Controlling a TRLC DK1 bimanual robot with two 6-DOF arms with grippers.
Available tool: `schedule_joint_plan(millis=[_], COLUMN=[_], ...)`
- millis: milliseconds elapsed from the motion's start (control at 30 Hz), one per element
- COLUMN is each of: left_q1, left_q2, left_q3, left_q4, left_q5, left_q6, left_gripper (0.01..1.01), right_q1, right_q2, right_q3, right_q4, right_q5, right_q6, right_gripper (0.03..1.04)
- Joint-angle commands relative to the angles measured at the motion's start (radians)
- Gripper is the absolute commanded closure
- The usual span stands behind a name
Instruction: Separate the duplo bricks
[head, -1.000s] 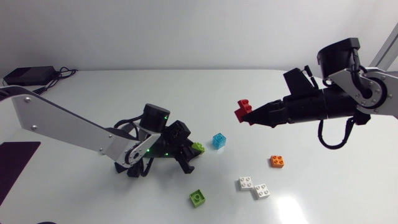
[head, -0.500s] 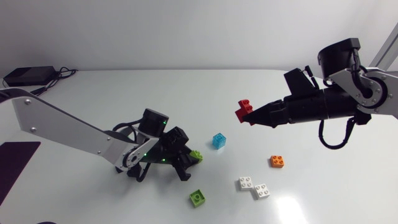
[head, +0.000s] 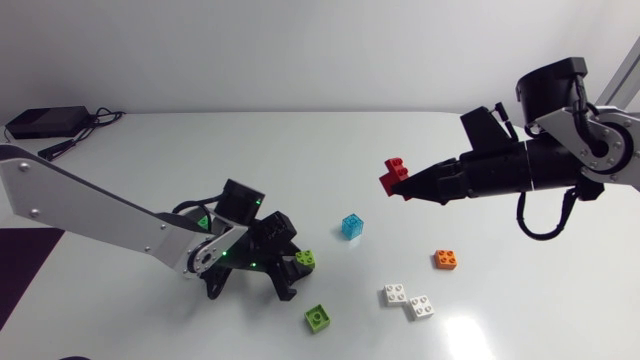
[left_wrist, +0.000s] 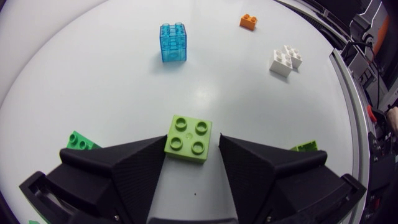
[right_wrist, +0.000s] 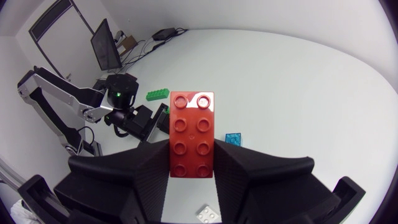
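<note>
Green brick (head: 305, 258), let go between the left gripper's open fingers, had moved toward the worktop's (head: 250, 150) front edge; the right gripper (head: 408, 187) stayed clamped on the red brick (head: 392, 176), aloft above the middle, so that pair looked separated

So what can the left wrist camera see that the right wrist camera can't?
Only the left wrist view shows the small orange brick and, close up, the lime green square brick between the left gripper's open fingers. Only the right wrist view shows the long red brick pinched in the right gripper, and the silver left arm from afar. Both show the see-through blue cube brick and the white bricks, though the right wrist view catches just one white piece.
</note>
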Motion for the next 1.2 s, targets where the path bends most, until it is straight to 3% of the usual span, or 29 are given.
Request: schedule_joint_plan(millis=[0,67,167,400,700,1167], left_q1=[0.004,0.004,-0.007,-0.134,-0.301,-0.323], left_q2=[-0.083,-0.165,-0.275,-0.407,-0.405,-0.367], left_q3=[-0.020,-0.015,-0.003,0.023,-0.002,-0.002], left_q4=[-0.019,-0.054,-0.094,-0.069,0.109,0.198], left_q5=[0.009,0.009,0.003,-0.171,-0.401,-0.450], left_q6=[0.029,0.035,0.043,0.069,0.115,0.124], left_gripper=[0.282,0.177,0.128,0.111,0.111,0.167], right_q1=[0.005,0.005,0.009,0.066,0.126,0.172], right_q2=[-0.019,-0.020,-0.023,-0.016,0.072,0.113], right_q3=[-0.005,-0.003,-0.005,0.012,0.043,0.078], right_q4=[-0.012,-0.015,-0.020,-0.017,-0.004,0.008], right_q5=[0.001,0.001,0.000,0.000,-0.034,-0.037], right_q6=[-0.015,-0.013,-0.010,0.051,0.111,0.136], right_gripper=[0.82,0.82,0.82,0.82,0.82,0.82])
